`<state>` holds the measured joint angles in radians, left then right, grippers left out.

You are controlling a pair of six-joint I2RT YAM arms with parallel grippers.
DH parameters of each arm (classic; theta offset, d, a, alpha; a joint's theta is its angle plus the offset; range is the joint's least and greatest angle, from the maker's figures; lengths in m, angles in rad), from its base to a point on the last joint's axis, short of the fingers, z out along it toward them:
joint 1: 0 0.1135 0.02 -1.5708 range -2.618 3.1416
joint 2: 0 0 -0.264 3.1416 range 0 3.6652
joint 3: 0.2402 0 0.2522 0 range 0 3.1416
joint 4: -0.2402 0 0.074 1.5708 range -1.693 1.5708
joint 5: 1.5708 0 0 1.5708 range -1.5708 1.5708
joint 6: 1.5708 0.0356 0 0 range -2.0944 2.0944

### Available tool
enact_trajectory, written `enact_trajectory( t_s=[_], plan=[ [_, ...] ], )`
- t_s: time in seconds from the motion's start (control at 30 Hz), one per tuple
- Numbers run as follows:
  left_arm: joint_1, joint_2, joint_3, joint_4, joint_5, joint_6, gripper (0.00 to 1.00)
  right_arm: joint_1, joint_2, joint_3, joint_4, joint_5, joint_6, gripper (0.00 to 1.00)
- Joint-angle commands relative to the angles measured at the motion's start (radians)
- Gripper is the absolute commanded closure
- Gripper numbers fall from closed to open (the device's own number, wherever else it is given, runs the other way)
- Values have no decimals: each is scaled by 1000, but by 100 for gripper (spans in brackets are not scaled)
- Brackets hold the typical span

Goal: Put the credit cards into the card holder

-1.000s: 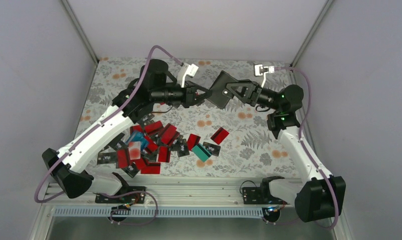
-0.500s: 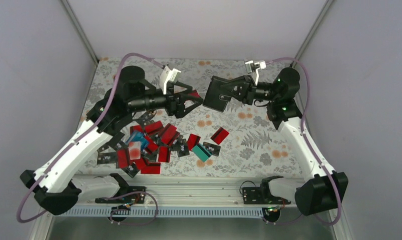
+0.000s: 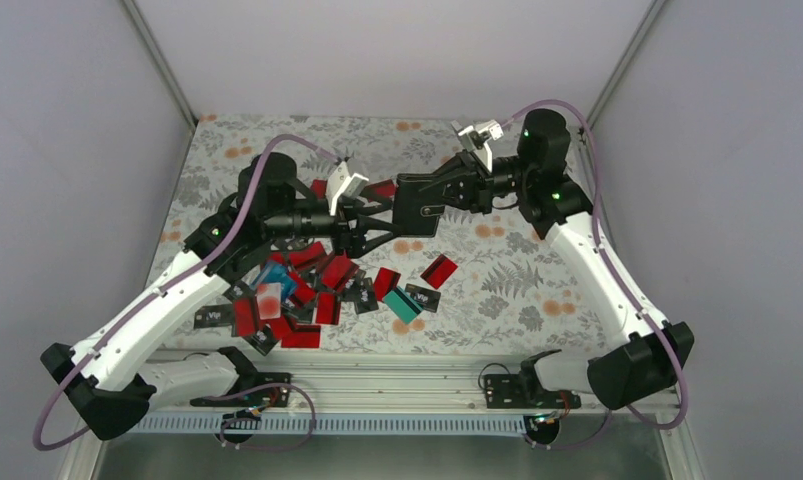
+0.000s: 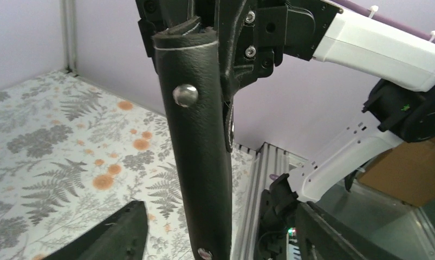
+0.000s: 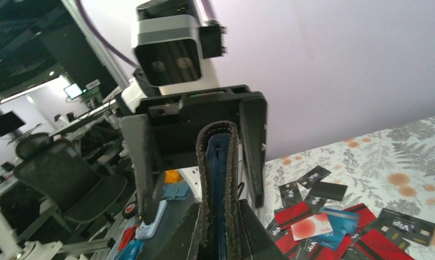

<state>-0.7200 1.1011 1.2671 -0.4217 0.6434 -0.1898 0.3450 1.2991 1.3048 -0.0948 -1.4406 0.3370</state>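
The card holder [image 3: 415, 205], a black stitched pouch with a blue lining, hangs in the air above the table's middle. My right gripper [image 3: 443, 192] is shut on its right end. In the right wrist view the holder [image 5: 219, 162] stands edge-on between that gripper's [image 5: 220, 216] fingers. My left gripper [image 3: 385, 222] is open, one finger on each side of the holder's left end. The left wrist view shows the holder [image 4: 199, 151] upright, with a gap to each finger. Credit cards [image 3: 297, 290], red, black and blue, lie heaped on the table below the left arm.
A teal card [image 3: 402, 305] and a red card [image 3: 439, 270] lie apart, right of the heap. Two more red cards [image 3: 382, 188] lie farther back. The floral cloth [image 3: 517, 290] ends at grey walls and a metal rail [image 3: 397, 385] in front.
My left gripper opened and drew back to the left. My right arm carried the holder leftward, so its end now sits between the left fingers.
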Motion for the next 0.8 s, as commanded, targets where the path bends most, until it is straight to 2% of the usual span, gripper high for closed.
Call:
enact_trajectory(
  t_s=[0.0, 0.4, 0.53, 0.63, 0.67, 0.7, 0.77],
  plan=[
    [4, -13, -31, 106, 75, 45, 35, 36, 13, 56, -115, -65, -114, 96],
    [4, 9, -80, 222, 92, -3, 68, 71, 54, 81, -163, -61, -146, 96],
    [4, 19, -92, 246, 93, -13, 97, 79, 55, 87, -166, -58, -148, 96],
    [3, 28, -96, 244, 61, -24, 98, 80, 56, 96, -186, -5, -148, 95],
    [4, 29, -97, 238, 39, -26, 98, 80, 58, 105, -208, 37, -149, 89],
    [3, 29, -96, 229, 12, -30, 98, 79, 61, 117, -233, 86, -151, 77],
    [4, 30, -89, 199, -71, -37, 98, 77, 61, 122, -275, 178, -155, 44]
  ],
)
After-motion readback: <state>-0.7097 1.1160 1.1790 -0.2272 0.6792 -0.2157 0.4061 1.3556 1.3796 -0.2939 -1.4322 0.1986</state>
